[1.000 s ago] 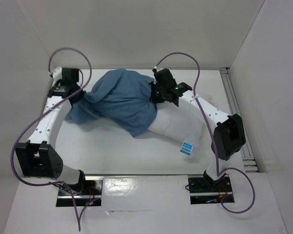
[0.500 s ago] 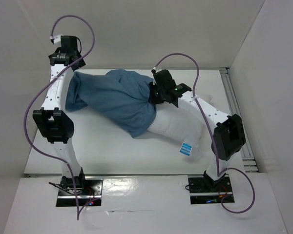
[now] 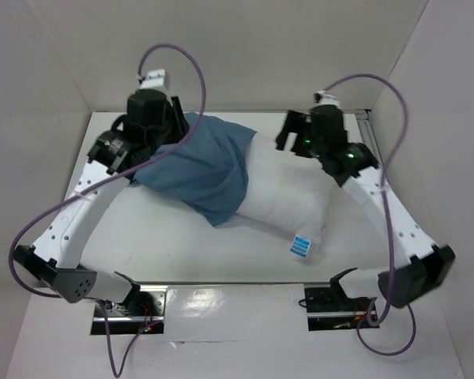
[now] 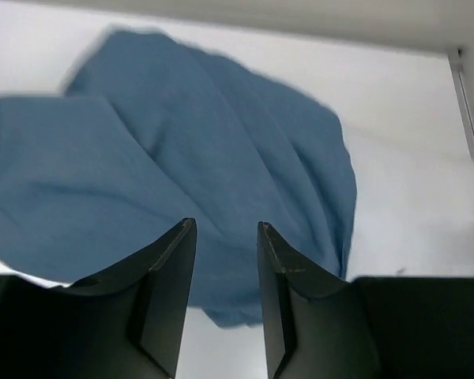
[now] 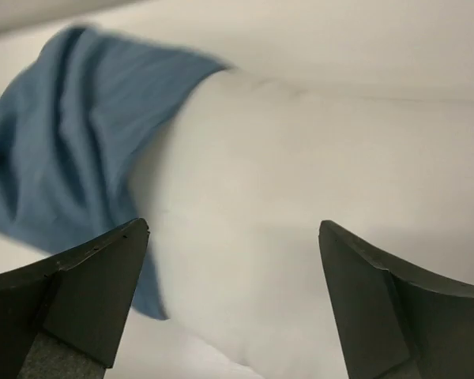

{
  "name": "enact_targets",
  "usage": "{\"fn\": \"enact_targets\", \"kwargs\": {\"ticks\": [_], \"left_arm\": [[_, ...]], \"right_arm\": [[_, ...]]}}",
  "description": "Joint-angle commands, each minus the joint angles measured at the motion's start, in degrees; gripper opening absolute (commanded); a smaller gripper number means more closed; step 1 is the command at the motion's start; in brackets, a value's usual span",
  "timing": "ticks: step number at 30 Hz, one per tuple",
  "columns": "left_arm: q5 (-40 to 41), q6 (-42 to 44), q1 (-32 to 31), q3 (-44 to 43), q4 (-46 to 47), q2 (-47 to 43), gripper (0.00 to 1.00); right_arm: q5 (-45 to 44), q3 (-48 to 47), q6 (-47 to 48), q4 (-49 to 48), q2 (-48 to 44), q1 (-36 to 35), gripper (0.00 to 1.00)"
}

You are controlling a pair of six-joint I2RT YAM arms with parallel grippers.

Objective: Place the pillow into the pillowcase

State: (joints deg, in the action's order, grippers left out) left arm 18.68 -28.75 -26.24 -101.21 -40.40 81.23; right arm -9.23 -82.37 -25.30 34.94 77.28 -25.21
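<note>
Bench [image 3: 158, 237], white, walled on three sides. The pillow [image 3: 288, 185] lies across its middle, long axis running far-left to near-right, with the bare end pointing near-right. The pillowcase [image 3: 197, 170] covers only the far-left end; the rest of the blue cloth lies slack and wrinkled to the left, one corner drooping toward the near edge. The top view alone shows the whole pillow. The right wrist view shows the case's edge lying across the white fabric [image 5: 316, 197], blue cloth [image 5: 71, 134] to its left. The left wrist view shows blue cloth [image 4: 182, 150] on the bench, with part of the white pillow to its right. Left jaws hang over the cloth, a narrow gap between them, gripping nothing. Right jaws stand wide above the pillow, also gripping nothing. A small blue label [image 3: 302, 244] sits near the pillow's near-right corner, seen only from the top.
</note>
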Motion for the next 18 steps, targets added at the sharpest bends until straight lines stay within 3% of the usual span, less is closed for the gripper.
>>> {"fn": "enact_targets", "kwargs": {"ticks": [1, 6, 8, 12, 18], "left_arm": [[-1.02, -5.77, -5.91, 13.69, 0.13, -0.10, 0.50], [0.13, -11.05, -18.92, 32.80, 4.89, -8.62, 0.69], [4.25, -14.21, -24.00, 39.03, 5.50, -8.63, 0.75], [8.04, -16.86, -29.03, 44.25, 8.57, -5.48, 0.78], [14.55, -16.96, -31.07, 43.47, 11.13, 5.40, 0.80]], "right_arm": [[-5.61, 5.80, -7.02, 6.88, -7.39, 9.44, 0.97], [0.43, 17.49, -9.59, 12.25, -18.82, 20.80, 0.98], [2.19, 20.04, -10.99, 13.75, -21.62, 24.57, 0.99], [9.12, 27.50, -11.53, 15.34, -24.36, 28.63, 0.99], [14.94, 35.24, -12.05, 12.62, -26.38, 31.01, 0.99]]}}
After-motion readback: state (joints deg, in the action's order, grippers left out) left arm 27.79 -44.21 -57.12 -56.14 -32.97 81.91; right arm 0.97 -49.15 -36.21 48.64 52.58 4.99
